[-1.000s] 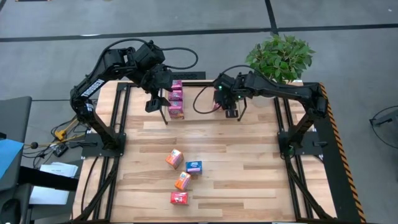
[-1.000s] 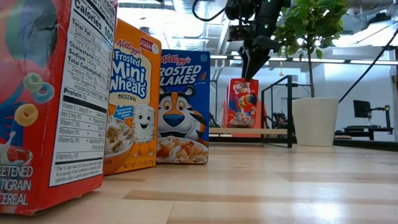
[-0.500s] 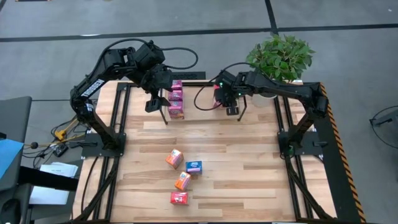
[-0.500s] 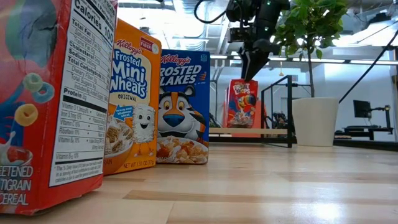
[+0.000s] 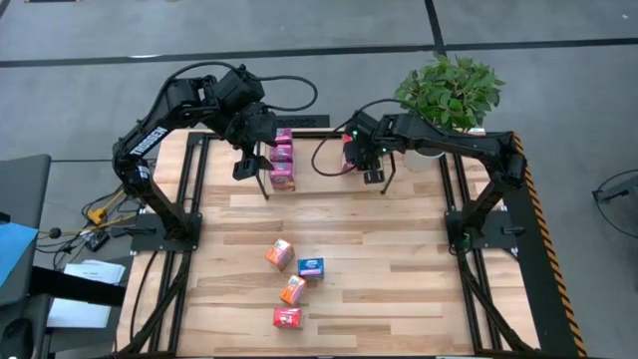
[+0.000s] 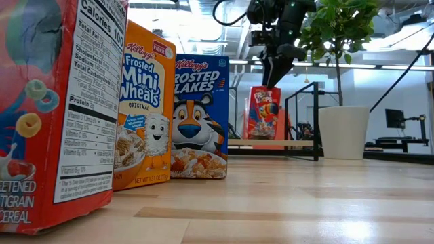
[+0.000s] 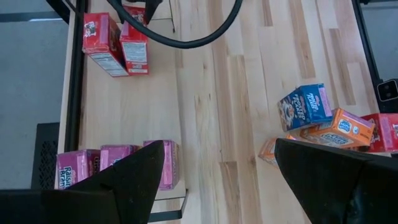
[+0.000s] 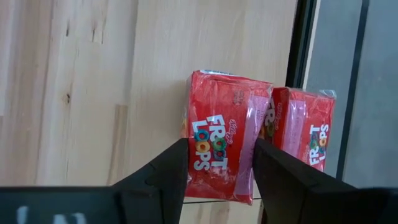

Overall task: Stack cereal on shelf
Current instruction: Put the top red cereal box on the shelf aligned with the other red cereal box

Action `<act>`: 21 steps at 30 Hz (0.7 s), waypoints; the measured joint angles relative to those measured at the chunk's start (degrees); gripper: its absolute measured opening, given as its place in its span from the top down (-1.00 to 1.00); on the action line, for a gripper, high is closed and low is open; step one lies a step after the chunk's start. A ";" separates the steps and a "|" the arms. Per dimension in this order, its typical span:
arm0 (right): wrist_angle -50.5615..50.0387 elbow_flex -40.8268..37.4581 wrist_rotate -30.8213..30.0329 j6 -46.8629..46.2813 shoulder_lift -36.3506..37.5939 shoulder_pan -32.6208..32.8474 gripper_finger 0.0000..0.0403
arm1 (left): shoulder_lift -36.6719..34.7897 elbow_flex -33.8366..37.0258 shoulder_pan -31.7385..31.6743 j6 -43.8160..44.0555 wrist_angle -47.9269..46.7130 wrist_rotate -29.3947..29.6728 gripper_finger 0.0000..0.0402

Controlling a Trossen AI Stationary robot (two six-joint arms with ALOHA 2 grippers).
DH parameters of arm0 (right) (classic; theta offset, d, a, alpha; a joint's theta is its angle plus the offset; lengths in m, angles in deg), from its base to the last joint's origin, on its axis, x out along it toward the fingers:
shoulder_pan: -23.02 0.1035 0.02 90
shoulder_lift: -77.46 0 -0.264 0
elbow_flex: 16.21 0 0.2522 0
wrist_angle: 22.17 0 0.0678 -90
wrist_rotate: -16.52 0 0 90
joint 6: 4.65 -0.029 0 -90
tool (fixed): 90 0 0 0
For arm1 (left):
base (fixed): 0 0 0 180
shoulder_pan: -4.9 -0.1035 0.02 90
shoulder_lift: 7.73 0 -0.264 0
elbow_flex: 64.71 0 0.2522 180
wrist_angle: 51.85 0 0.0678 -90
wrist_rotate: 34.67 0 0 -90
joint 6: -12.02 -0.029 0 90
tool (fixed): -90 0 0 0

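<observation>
**Q:** Since a second ago, what has shifted?

**Me:** My right gripper [image 5: 373, 176] and the red box, which has tilted. The gripper has crept a little toward the table's far edge. Seen from table height, it [image 6: 271, 73] now has its fingers around the top of the red cereal box [image 6: 264, 112].

**Q:** Are those fingers shut on anything?

**Me:** Yes. They stand apart with the red box between them. My right wrist camera looks down past them onto that same box [image 8: 217, 163]. It is glossy red with "Froot Loops" in coloured letters. A second red box [image 8: 305, 137] stands just beside it, against a thin black rod.

**Q:** And the arm itself?

**Me:** It reaches in from the right side, elbow near the potted plant [image 5: 449, 90], wrist bent so the fingers point down. The red box stands at the back of the table on the shelf [image 6: 316, 122].

**Q:** Your other hand?

**Me:** My left gripper [image 5: 251, 165] hovers at the back left with its fingers spread wide and empty, close beside a row of pink boxes [image 5: 282, 160].

**Q:** The rest of the cereal?

**Me:** Four boxes wait at the front of the table [image 5: 399, 259]. An orange box [image 5: 279, 254] and a blue box [image 5: 311, 267] sit side by side, then another orange one [image 5: 292, 290], then a red one [image 5: 287, 317] nearest the front edge.
</observation>
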 joint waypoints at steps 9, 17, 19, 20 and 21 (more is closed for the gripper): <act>0.03 0.01 0.00 -0.07 0.00 -0.45 0.01 | 0.02 0.00 -0.02 -0.44 0.00 0.00 -0.48; 0.05 -0.01 -0.14 -0.22 0.00 -0.43 -0.16 | 0.02 0.00 -0.02 -0.48 -0.01 0.00 -0.48; 0.09 -0.01 -0.24 -0.22 0.00 -0.43 -0.20 | 0.00 0.00 0.00 -0.65 -0.02 0.00 -0.48; 0.11 -0.01 -0.25 -0.23 0.00 -0.43 -0.21 | 0.02 0.00 -0.02 -0.85 -0.02 -0.01 -0.48; 0.12 0.01 -0.27 -0.22 0.00 -0.43 -0.22 | 0.02 0.00 -0.02 -0.87 0.00 0.00 -0.48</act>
